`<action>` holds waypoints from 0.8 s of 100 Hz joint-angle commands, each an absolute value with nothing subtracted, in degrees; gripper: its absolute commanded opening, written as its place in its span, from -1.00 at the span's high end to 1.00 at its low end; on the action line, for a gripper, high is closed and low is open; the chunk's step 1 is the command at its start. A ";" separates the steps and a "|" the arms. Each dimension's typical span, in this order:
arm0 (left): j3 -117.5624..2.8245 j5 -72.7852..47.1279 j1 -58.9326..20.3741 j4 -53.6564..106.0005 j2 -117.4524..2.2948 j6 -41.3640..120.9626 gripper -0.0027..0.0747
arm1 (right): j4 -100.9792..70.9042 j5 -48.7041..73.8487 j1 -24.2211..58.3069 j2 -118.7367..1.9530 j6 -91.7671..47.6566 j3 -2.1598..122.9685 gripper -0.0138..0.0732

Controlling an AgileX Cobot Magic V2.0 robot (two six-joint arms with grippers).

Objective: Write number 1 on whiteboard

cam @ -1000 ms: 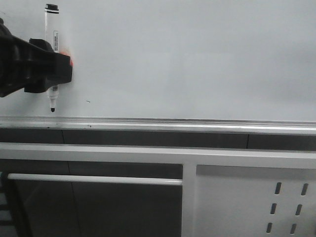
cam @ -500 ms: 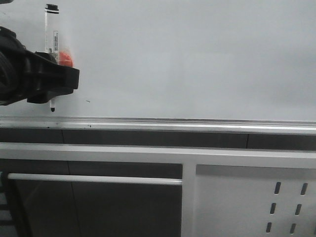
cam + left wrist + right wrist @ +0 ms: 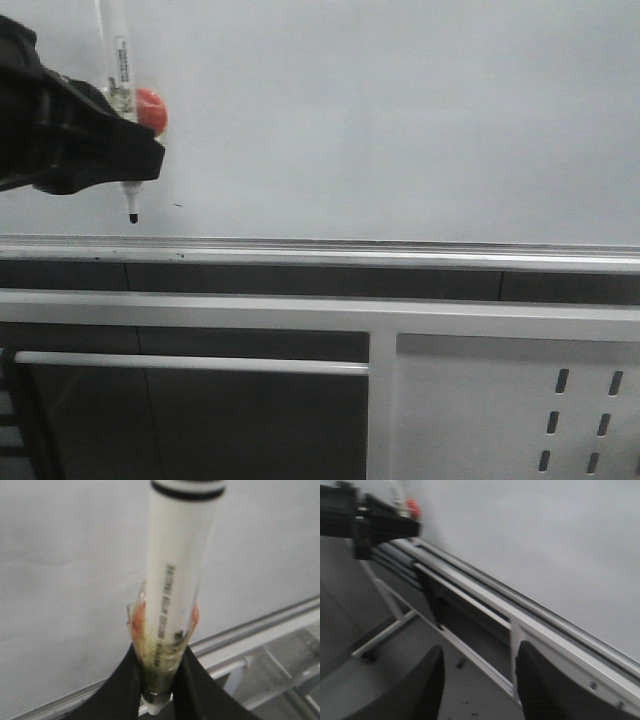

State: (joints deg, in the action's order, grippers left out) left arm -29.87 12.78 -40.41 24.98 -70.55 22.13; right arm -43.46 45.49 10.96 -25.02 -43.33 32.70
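The left gripper [image 3: 125,165] is at the far left of the whiteboard [image 3: 400,120], with its jaws closed on a white marker [image 3: 122,90]. The marker stands almost upright (tilted a little), and its black tip [image 3: 132,215] points down, just above the silver bottom rail [image 3: 400,250]. No stroke of the number 1 shows on the board. The right gripper [image 3: 477,680] is well apart on the right, with its 2 jaws open and holding nothing.
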 commanded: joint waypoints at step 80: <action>-38.53 -14.08 -57.92 -1.46 -59.06 22.20 0.98 | -56.91 27.22 42.26 -56.32 -72.51 49.69 -0.07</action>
State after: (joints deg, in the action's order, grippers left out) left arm -36.43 -16.44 -57.39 -1.24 -60.11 22.56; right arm -55.48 33.16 41.01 -55.12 -71.89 47.50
